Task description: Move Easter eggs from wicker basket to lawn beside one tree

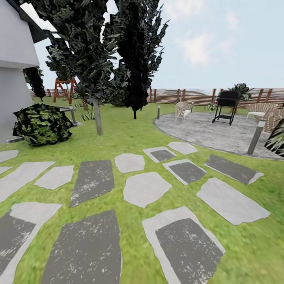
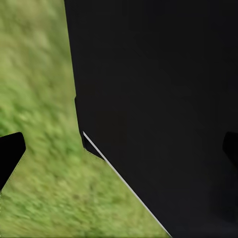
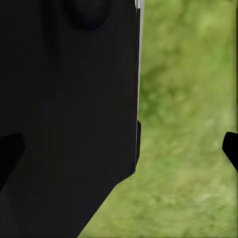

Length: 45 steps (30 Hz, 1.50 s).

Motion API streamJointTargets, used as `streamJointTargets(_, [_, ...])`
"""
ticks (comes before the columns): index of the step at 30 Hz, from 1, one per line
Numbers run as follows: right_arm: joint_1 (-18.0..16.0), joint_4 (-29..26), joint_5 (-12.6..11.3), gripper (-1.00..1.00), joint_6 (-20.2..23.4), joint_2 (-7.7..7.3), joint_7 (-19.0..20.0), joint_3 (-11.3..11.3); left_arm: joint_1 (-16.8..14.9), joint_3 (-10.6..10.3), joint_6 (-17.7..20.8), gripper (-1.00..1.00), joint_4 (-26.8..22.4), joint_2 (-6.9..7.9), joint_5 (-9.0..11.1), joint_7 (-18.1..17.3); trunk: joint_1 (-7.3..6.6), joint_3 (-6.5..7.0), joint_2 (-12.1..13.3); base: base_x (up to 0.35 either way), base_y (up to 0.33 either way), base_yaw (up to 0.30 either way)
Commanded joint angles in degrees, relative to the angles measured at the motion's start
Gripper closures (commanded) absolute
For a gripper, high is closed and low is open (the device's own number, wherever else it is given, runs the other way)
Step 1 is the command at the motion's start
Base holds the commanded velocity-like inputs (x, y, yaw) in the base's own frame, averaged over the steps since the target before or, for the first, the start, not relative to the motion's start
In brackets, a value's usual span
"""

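Out on the lawn (image 1: 130, 138) the head view looks across a patch of stepping stones (image 1: 145, 188), about fourteen slabs counting the ones cut off at the left and bottom edges, some pale and some dark grey. Grass strips run between them, and there's a wide open green stretch beyond, up to the trees.

One thin pale trunk, the tree (image 1: 97, 116), stands left of centre with grass all round its base. Just behind it are two dark columnar trees (image 1: 136, 55). A leafy bush (image 1: 41, 123) sits by the white house wall (image 1: 14, 71) at the left edge.

To the right is a round paved patio (image 1: 209, 132) carrying one black grill (image 1: 227, 106) and a couple of wicker chairs (image 1: 184, 109), the far right ones partly cut off. Two short post lights (image 1: 256, 136) stand at its rim. A slat fence (image 1: 189, 96) closes the back of the garden.

Wrist views are mostly blurry grass plus a big black body panel. In the left wrist view the left gripper (image 2: 119, 148) shows dark fingers (image 2: 10, 153) at both sides, spread apart, nothing between. Same for the right gripper (image 3: 119, 148), fingers (image 3: 230, 148) released and empty.
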Motion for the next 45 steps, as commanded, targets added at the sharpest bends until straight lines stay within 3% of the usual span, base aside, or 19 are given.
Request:
streamJointTargets(1, [0.0, 0.0, 0.0, -1.0, 0.0, 0.0, -0.1, 0.0, 0.0, 0.0, 0.0, -1.0, -0.1, 0.01, -0.2, 0.0, 0.03, -0.03, 0.0, 0.284, 0.0, 0.0])
streamJointTargets(45, [0.0, 0.0, 0.3, -1.0, 0.0, 0.0, -0.1, 0.1, 0.0, 0.1, 0.0, -1.0, -0.1, 0.01, -0.2, 0.0, 0.03, -0.03, 0.0, 0.282, 0.0, 0.0])
